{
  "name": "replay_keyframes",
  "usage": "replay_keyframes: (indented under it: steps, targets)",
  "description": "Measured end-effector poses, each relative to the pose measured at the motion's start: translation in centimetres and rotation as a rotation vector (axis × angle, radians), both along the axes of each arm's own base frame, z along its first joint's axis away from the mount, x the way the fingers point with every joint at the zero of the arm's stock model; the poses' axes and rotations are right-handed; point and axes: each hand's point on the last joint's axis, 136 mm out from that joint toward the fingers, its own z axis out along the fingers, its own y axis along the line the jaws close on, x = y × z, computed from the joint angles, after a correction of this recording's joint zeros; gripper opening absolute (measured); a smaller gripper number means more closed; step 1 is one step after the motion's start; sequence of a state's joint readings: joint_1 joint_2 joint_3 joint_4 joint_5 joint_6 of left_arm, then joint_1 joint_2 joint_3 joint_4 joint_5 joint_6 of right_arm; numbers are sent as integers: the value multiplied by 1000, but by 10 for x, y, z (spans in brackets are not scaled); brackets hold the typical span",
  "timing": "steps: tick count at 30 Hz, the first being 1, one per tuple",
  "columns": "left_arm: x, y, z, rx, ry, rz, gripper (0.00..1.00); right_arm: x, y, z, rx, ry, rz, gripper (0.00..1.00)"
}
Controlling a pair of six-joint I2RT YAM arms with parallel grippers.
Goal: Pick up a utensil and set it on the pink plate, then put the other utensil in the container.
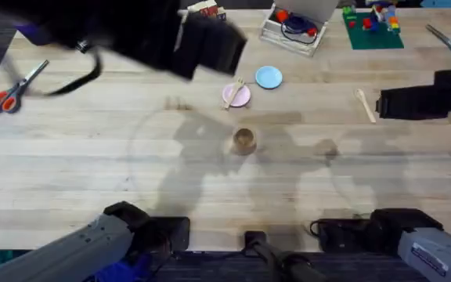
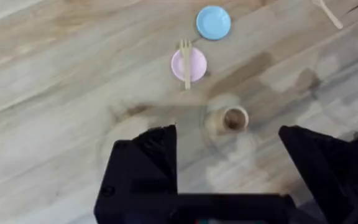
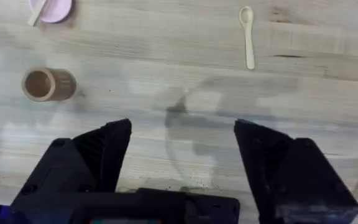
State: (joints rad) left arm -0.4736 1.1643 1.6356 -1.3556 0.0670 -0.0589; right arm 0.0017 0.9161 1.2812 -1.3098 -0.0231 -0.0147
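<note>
Both tools gape empty above bare table; fork (image 1: 234,88) rests across pink plate (image 1: 238,96), spoon (image 1: 366,105) well apart from cup (image 1: 244,141).

Pale, matt wood for the table (image 1: 92,172), plank-jointed with visible grain; the same bare pale wood for the fork (image 2: 186,62) and the spoon-ended utensil (image 3: 247,34). Smooth pink plate (image 2: 196,67) and light blue plate (image 1: 269,77), plastic-looking with a soft sheen. Darker brown wood-look on the cylindrical container (image 3: 45,84); matt black fingers (image 3: 98,155), hard and plastic-like.
</note>
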Motion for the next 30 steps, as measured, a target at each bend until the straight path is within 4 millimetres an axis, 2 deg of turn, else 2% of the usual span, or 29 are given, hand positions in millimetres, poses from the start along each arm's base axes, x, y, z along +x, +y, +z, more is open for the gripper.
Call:
replay_keyframes:
  steps: [5,13,19,23,30]
  targets:
    - [-30,16,0,28,19,-10,992,0,0,0,0,0,0,996]
    - [-62,21,9,60,-52,-181,994,0,0,0,0,0,0,996]
    - [-77,22,14,69,-108,-274,993,0,0,0,0,0,0,996]
    - [-83,15,4,57,-120,-342,993,0,0,0,0,0,0,995]
    - [-91,3,-30,42,-27,-437,993,-2,0,-1,0,8,0,995]
